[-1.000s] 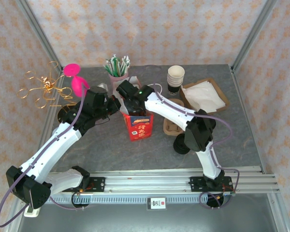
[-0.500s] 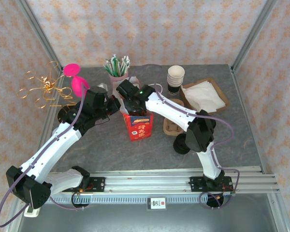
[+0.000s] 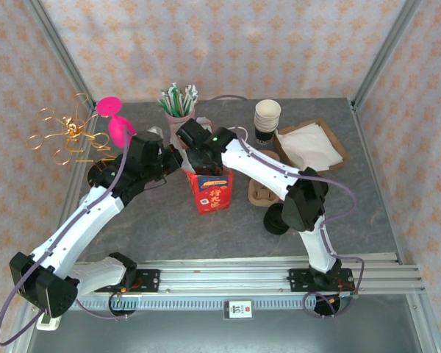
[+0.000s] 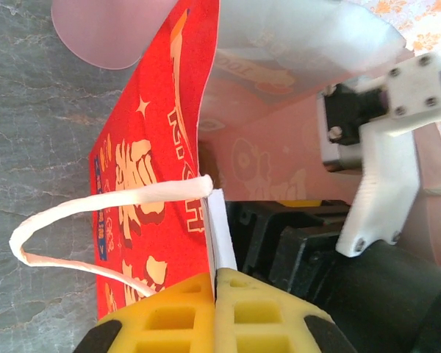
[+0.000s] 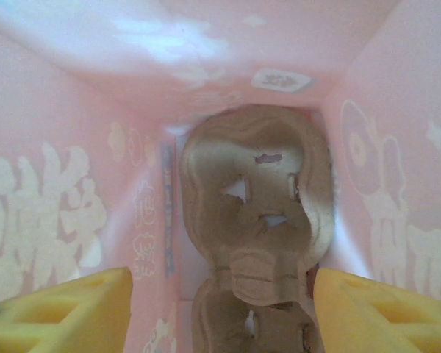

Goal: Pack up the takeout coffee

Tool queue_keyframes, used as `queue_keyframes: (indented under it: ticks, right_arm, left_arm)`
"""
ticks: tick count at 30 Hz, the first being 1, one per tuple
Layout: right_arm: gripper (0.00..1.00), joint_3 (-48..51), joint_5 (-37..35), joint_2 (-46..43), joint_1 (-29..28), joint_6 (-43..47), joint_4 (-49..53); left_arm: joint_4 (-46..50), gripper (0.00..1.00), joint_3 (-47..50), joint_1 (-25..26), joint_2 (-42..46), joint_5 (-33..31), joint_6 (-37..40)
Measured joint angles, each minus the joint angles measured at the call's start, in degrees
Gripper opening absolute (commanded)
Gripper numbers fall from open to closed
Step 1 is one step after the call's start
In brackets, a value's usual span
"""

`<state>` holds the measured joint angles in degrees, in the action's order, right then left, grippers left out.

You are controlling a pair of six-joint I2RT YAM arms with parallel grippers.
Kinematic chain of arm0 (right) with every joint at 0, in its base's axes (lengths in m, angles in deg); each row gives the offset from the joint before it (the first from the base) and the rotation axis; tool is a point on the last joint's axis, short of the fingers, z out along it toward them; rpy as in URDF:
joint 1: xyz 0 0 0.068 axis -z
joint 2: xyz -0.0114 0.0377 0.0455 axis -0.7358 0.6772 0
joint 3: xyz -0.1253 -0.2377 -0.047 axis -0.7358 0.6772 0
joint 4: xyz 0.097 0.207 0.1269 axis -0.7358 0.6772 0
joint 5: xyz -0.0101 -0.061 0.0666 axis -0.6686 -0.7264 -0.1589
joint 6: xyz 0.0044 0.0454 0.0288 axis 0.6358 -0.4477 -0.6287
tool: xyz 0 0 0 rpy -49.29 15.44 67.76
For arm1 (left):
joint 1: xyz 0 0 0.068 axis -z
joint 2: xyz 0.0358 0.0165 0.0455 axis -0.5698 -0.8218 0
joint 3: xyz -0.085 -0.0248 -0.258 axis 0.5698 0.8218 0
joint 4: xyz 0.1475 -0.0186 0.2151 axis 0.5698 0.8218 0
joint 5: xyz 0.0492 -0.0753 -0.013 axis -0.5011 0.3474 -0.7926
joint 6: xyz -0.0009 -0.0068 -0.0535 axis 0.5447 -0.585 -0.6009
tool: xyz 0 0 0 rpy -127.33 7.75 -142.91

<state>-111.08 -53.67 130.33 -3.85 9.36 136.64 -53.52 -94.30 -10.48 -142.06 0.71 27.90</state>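
- Left pincer [image 4: 214, 283] is clamped tight on the white rim of the red bag [image 4: 154, 147], right beside its paper handle [image 4: 73, 235].
- Right pincer [image 5: 224, 283] is down inside the bag, jaws wide, gripping nothing. The brown cup carrier [image 5: 253, 213] lies on the bag's bottom, beyond the fingers.
- The bag stands upright in the middle of the table [image 3: 154, 220], and both arms meet over its mouth.
- A second carrier [image 3: 259, 195] sits just right of the bag.
- Stacked paper cups [image 3: 267, 118] and a napkin tray [image 3: 312, 145] sit toward the far right corner.
- A cup of straws [image 3: 178, 103] stands at the far edge.
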Motion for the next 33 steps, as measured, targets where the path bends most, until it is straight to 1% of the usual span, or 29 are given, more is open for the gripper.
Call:
queue_keyframes:
  ticks: [2,5,7,14,17,21,26,33]
  right_arm:
    - [0.66,-1.66,-0.02,0.00,0.00,-0.02,0.76]
    - [0.66,-3.54,0.00,0.00,-0.35,-0.04,0.74]
    - [0.66,-3.80,-0.02,0.00,-0.50,-0.11,0.74]
    - [0.70,-3.80,-0.09,0.00,-0.48,-0.90,1.27]
    - [0.70,-3.80,-0.09,0.00,-0.48,-1.11,1.40]
    - [0.66,-3.80,-0.04,0.00,-0.50,-1.51,1.73]
    - [0.56,-3.80,-0.02,0.00,-0.50,-1.88,2.25]
    - [0.55,-3.80,-0.04,-0.02,-0.48,-2.01,3.13]
  left_arm:
    - [0.00,0.15,0.00,-0.02,0.00,0.02,0.02]
    - [0.00,0.18,0.00,0.02,-0.28,0.68,0.00]
    - [0.02,0.19,-0.02,0.00,-0.50,1.03,0.00]
    - [0.15,0.24,-0.37,-0.02,-0.68,1.09,0.02]
    - [0.59,0.25,-0.70,-0.02,-0.68,1.05,0.02]
    - [1.29,0.26,-1.44,-0.02,-0.70,1.07,0.02]
    - [1.40,0.32,-2.38,-0.02,-0.70,1.09,0.04]
    - [1.66,0.45,-2.58,-0.02,-0.70,1.01,0.09]
